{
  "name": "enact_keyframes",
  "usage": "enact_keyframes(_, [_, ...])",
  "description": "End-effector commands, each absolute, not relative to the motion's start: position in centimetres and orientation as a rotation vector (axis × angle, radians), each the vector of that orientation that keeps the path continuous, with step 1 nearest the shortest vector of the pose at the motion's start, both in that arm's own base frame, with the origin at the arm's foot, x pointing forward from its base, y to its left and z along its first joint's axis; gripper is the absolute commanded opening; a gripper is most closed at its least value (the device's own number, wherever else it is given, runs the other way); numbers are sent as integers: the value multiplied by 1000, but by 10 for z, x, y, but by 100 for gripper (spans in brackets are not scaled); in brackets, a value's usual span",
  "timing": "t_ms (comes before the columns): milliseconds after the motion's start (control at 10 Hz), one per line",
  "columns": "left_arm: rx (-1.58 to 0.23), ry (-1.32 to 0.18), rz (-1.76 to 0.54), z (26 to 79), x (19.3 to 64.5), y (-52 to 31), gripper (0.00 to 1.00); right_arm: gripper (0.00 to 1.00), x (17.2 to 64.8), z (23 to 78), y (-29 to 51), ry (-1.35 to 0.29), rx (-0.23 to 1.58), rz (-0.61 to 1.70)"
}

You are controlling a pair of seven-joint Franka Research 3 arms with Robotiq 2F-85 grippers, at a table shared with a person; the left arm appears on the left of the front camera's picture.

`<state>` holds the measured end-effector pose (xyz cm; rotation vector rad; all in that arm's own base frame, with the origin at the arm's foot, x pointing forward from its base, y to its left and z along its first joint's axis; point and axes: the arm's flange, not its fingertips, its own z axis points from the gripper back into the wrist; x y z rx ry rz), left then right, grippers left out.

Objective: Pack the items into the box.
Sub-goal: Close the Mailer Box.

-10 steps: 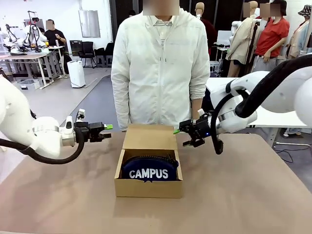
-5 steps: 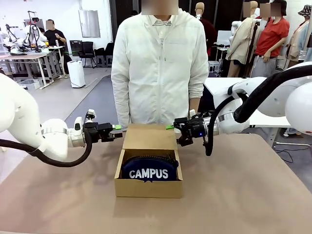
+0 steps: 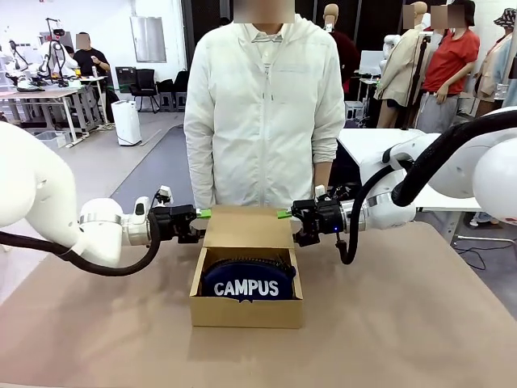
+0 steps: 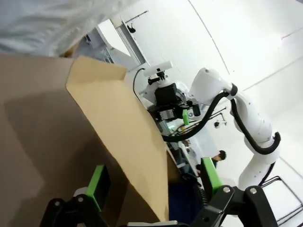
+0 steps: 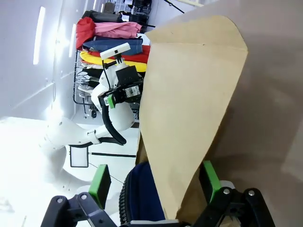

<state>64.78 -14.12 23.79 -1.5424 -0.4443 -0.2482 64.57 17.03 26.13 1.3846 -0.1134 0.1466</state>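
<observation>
The left gripper [image 3: 202, 215] stands wide open at the left edge of the box's [image 3: 246, 311] raised lid flap [image 3: 248, 227], its green pads [image 4: 98, 183] either side of that edge, gripping nothing. The right gripper [image 3: 286, 214] is likewise spread wide and empty at the flap's right edge, pads [image 5: 209, 180] straddling it. Below the flap, the open brown box sits mid-table [image 3: 404, 323], holding the navy pencil case [image 3: 247, 282] with its white "CAMPUS" lettering facing front. Beyond the box stands a person [image 3: 262, 113] in a white jacket.
</observation>
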Motion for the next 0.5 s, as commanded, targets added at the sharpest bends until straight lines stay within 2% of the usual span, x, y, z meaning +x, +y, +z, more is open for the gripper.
enact_keyframes(0, [-1557,-364,-208,242,658,-152,100,100,637,261,170,-154,1440,177])
enact_keyframes(400, [-1509,-317,-240,235,655,-161,100,100,633,259,167,-166,1465,192])
